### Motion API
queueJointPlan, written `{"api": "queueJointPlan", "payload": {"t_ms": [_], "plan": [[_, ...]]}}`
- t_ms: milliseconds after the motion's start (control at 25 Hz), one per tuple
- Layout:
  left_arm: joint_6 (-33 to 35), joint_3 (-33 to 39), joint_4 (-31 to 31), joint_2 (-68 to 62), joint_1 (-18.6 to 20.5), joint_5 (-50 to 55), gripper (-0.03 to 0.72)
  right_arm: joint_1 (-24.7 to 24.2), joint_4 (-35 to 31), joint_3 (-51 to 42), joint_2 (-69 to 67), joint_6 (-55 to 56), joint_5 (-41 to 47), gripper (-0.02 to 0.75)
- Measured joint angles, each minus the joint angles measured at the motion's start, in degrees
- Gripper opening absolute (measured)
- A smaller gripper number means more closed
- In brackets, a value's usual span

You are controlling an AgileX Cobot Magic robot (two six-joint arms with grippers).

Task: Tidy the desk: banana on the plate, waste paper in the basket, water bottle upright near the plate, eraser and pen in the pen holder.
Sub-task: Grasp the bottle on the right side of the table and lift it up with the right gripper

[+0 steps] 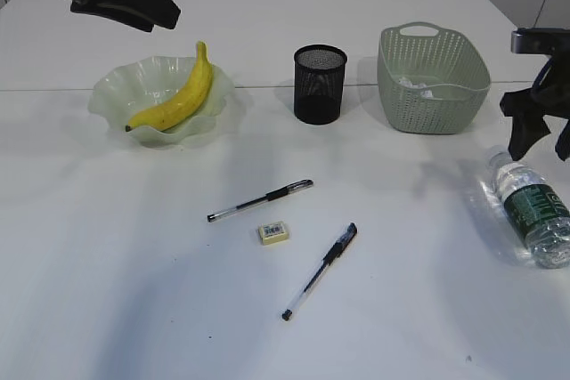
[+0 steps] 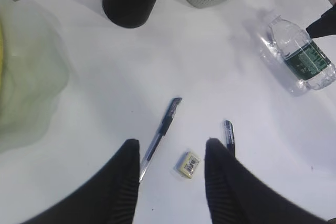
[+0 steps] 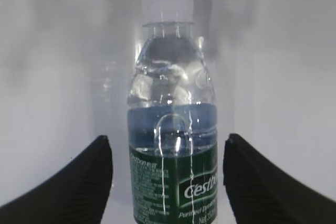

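Observation:
A banana [image 1: 183, 93] lies on the pale green plate [image 1: 111, 95] at the back left. White waste paper [image 1: 417, 88] sits inside the green basket [image 1: 434, 109]. The water bottle [image 1: 532, 209] lies on its side at the right. In the right wrist view the bottle [image 3: 170, 103] lies between the fingers of my open right gripper [image 3: 167, 140], untouched. Two pens [image 1: 263, 199] [image 1: 322, 269] and an eraser [image 1: 273, 232] lie mid-table. My left gripper [image 2: 172, 145] is open and empty, high over the back left of the table. The black mesh pen holder [image 1: 320, 84] stands at the back centre.
In the exterior view my left gripper [image 1: 151, 8] hangs over the back left corner and my right gripper [image 1: 543, 135] over the bottle's cap end. The bottle lies close to the table's right edge.

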State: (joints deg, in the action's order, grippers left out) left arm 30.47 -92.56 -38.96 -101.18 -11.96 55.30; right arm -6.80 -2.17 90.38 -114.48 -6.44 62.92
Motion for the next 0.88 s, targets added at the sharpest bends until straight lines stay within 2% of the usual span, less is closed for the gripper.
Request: {"api": "queueJointPlan", "payload": {"t_ms": [360, 880], "plan": [[0.4, 0.0, 0.0, 0.0, 0.0, 0.2, 0.286, 0.2, -0.2, 8.7, -4.8, 0.1, 6.2, 0.501], [0.5, 0.0, 0.0, 0.0, 0.0, 0.3, 0.286, 0.3, -1.1, 9.2, -7.4, 0.2, 6.7, 0.502]]}}
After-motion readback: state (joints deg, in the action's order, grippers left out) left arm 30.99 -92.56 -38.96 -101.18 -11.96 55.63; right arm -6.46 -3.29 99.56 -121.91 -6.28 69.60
